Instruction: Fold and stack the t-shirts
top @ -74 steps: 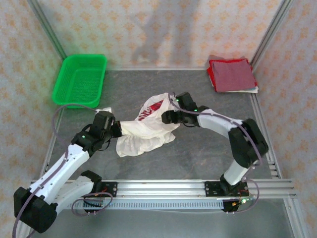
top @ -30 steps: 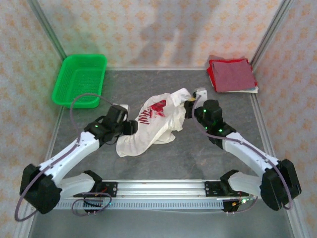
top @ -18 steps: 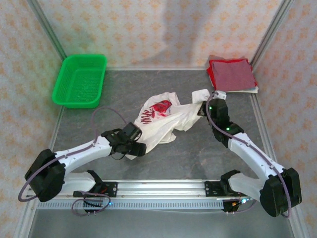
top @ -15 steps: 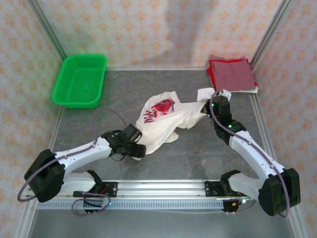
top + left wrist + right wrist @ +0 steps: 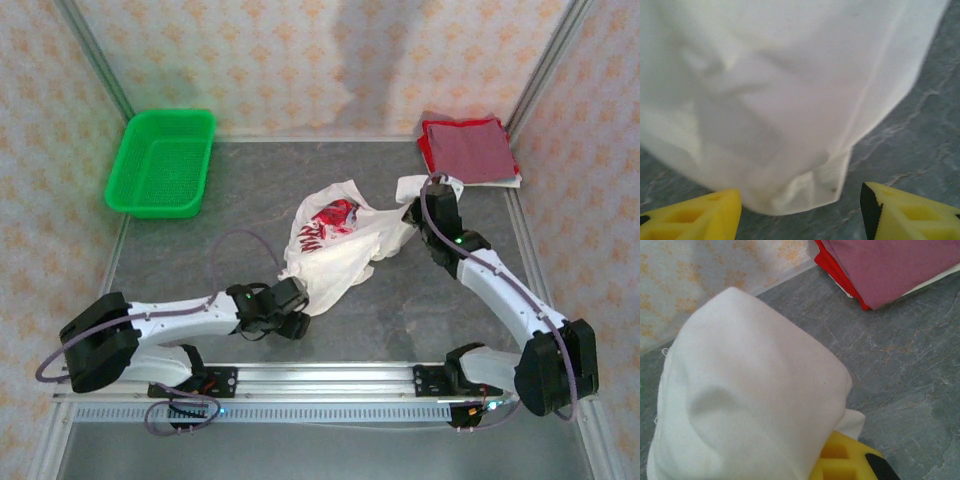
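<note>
The white t-shirt (image 5: pixel 335 250) lies crumpled mid-table, its red print (image 5: pixel 328 218) facing up. My right gripper (image 5: pixel 418 207) is shut on its far right corner, and in the right wrist view the white cloth (image 5: pixel 750 400) drapes over a yellow finger (image 5: pixel 850 462). My left gripper (image 5: pixel 292 320) sits at the shirt's near edge, open. Its yellow fingers (image 5: pixel 695 215) stand wide apart on either side of the shirt's hem corner (image 5: pixel 815 192), not touching it. The dark red t-shirt (image 5: pixel 468 150) lies folded square at the back right, also visible as (image 5: pixel 890 265).
A green mesh basket (image 5: pixel 160 160) stands at the back left. A white layer (image 5: pixel 512 182) peeks from under the dark red shirt. Metal frame posts and patterned walls enclose the grey table (image 5: pixel 200 250). The rail (image 5: pixel 330 378) runs along the near edge.
My right gripper has pulled the shirt's corner right and back toward the dark red shirt, stretching the cloth. My left gripper has swung from the shirt's left side to its near edge.
</note>
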